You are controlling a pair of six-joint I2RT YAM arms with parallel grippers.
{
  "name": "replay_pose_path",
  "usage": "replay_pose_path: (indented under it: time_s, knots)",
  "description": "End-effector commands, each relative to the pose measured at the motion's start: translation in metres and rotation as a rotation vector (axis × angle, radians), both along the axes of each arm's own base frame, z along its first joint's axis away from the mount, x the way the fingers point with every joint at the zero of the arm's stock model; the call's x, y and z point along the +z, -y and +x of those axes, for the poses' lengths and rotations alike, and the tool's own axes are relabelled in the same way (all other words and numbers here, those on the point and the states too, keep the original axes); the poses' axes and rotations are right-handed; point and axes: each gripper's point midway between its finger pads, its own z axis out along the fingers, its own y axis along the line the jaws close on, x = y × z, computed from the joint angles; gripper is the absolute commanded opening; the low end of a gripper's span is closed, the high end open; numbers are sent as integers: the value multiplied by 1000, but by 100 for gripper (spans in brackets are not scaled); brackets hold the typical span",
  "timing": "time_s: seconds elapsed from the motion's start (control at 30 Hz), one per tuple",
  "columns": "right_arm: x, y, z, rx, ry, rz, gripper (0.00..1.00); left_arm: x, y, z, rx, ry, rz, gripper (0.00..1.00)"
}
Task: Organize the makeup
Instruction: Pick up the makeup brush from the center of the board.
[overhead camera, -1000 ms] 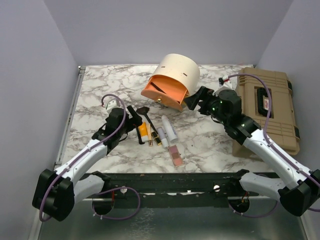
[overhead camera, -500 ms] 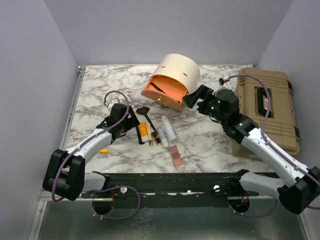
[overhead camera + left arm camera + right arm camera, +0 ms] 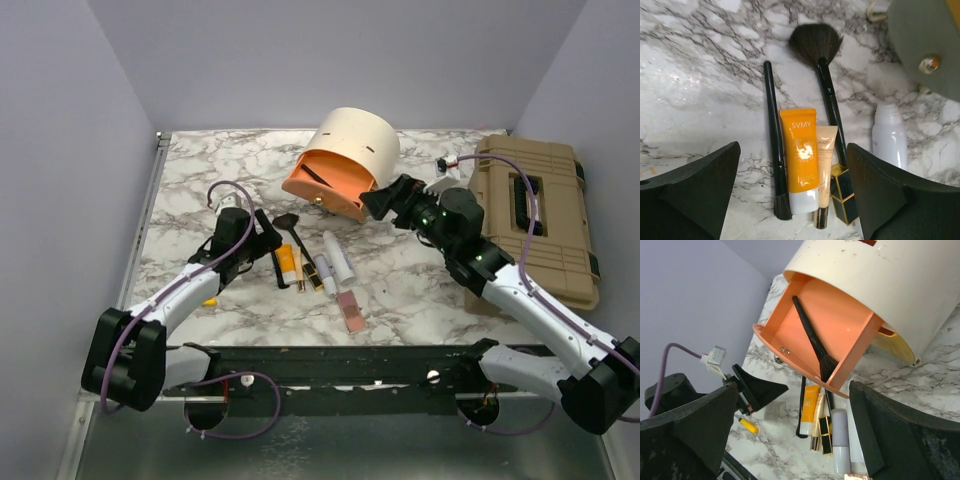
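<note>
The makeup (image 3: 315,265) lies in a tight row on the marble tabletop (image 3: 190,170), between the arms and just in front of the cream case (image 3: 360,140).

Left hand (image 3: 792,160): spread wide, empty, over the orange tube (image 3: 799,157).
Right hand (image 3: 790,400): wide, empty, facing the case's orange drawer (image 3: 830,325).

Orange tube: judged light, soft glossy plastic, likely slippery; take it across mid-body. A thin black brush (image 3: 772,135) and a beige tube (image 3: 825,165) lie close on either side, leaving little finger room.

Lipstick (image 3: 842,192): rigid, square-edged.
White tube (image 3: 889,137): round, may roll.
</note>
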Motion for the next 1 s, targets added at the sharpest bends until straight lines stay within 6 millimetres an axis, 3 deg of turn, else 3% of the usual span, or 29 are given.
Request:
replay_pose_path:
  time_s: [0.0,0.17,0.57,0.73,0.97]
  knots:
    - [-3,-4,3,15,-94,-87,100,-24,23,-8,-114,-95,-59,83]
    - [-1,1,7,-11,-140,-147,100,-40,22,-13,-171,-184,8,64]
    - [7,2,3,-7,-66,-100,100,-68,11,-14,-126,-301,84,32]
    - [5,1,6,-8,-86,-115,100,-70,-1,-10,-109,-287,218,30]
    - [0,1,6,-9,-101,-121,100,-75,9,-12,-127,-295,237,30]
